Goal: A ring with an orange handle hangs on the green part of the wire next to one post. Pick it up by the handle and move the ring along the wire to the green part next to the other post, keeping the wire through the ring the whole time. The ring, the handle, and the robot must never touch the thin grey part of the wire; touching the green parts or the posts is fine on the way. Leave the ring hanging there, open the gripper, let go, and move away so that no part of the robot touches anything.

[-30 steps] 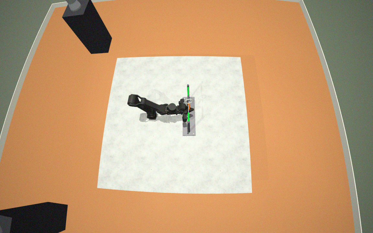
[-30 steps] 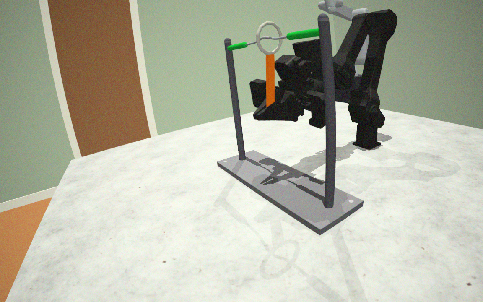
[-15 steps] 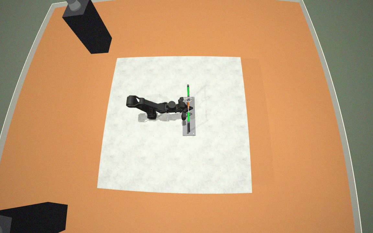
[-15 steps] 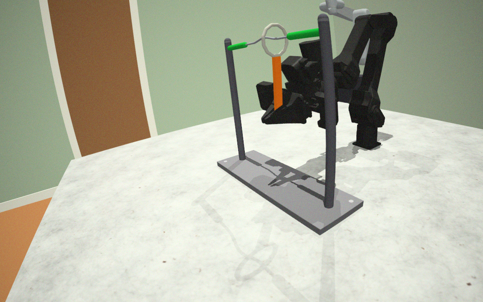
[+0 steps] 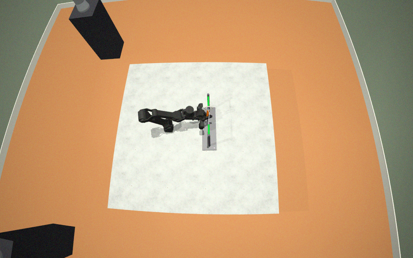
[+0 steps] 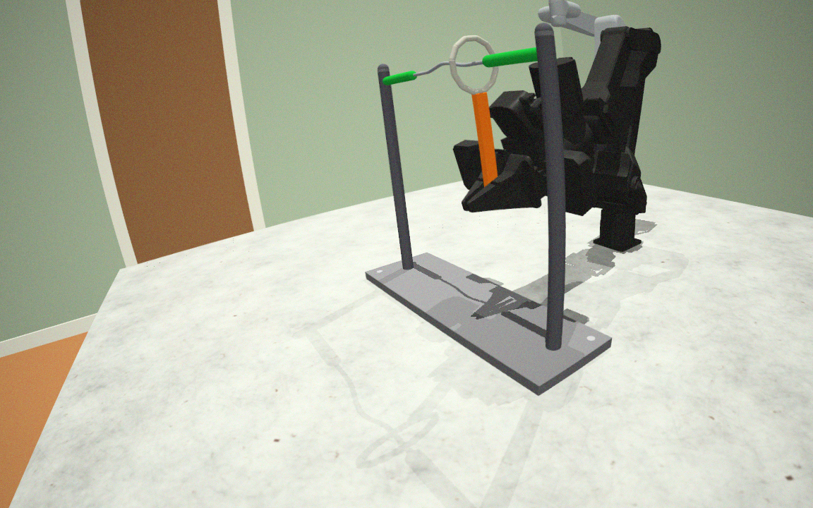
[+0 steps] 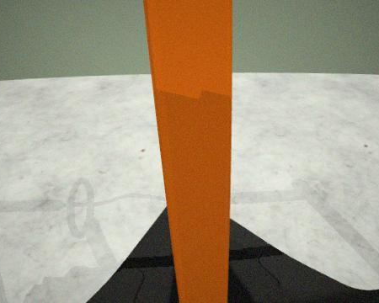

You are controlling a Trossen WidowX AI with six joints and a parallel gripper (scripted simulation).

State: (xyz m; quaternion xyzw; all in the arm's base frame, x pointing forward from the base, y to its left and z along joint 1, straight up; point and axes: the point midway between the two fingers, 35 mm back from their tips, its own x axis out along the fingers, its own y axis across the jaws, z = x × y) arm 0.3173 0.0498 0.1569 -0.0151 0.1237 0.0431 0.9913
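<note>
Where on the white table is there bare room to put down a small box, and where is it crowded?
Bare: the wide table stretch in front of the grey base plate. Crowded: behind the posts, where the arm's pincer grips the orange handle.
</note>
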